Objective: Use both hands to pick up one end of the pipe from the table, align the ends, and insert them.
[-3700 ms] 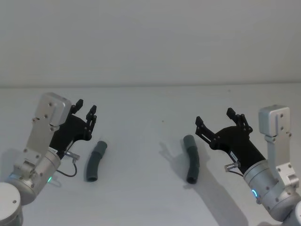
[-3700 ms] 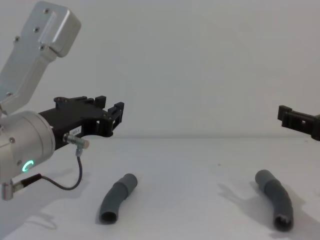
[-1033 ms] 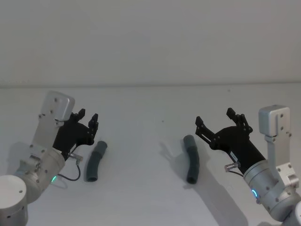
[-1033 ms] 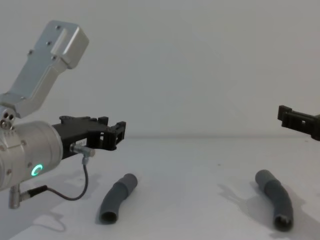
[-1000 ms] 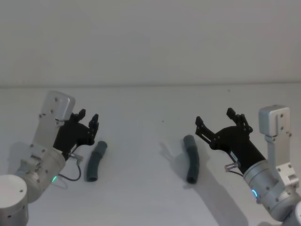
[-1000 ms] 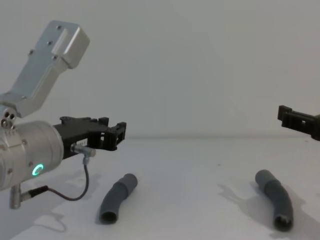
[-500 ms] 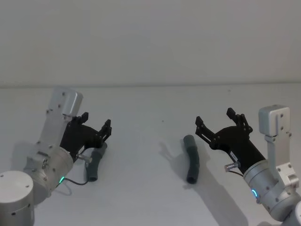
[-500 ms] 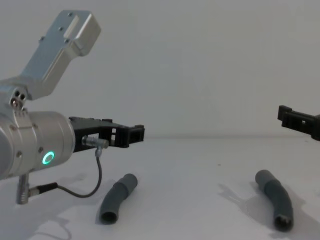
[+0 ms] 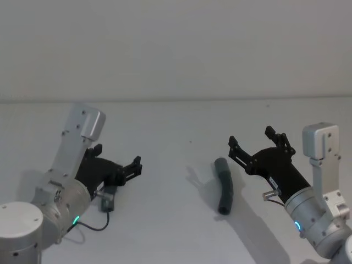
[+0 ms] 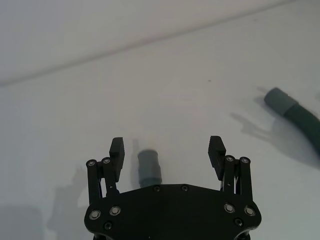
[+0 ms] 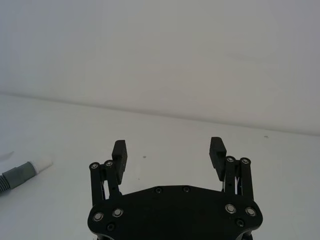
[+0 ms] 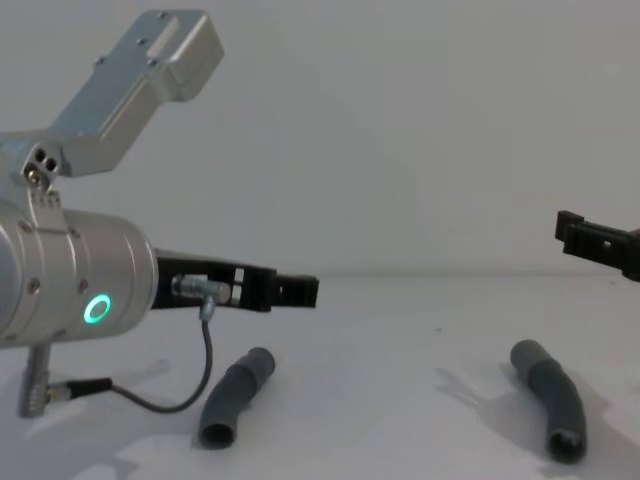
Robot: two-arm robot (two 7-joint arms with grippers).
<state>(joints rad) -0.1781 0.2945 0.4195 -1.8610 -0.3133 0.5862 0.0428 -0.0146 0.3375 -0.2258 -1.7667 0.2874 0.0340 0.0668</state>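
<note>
The left gripper [image 9: 127, 170] has moved back and toward the middle, and it has come lower above the counter [image 9: 176, 126]. Its open jaws now stand over the left hose piece [image 9: 106, 201]. Before, this piece lay free beside the gripper; in the head view most of it is now hidden.

We log our left pincer [image 9: 118, 157] low on the near left, pointing far and rightward, fingers spread wide. Our right pincer [image 9: 251, 136] hangs higher on the near right, angled far-left, fingers equally wide apart.
</note>
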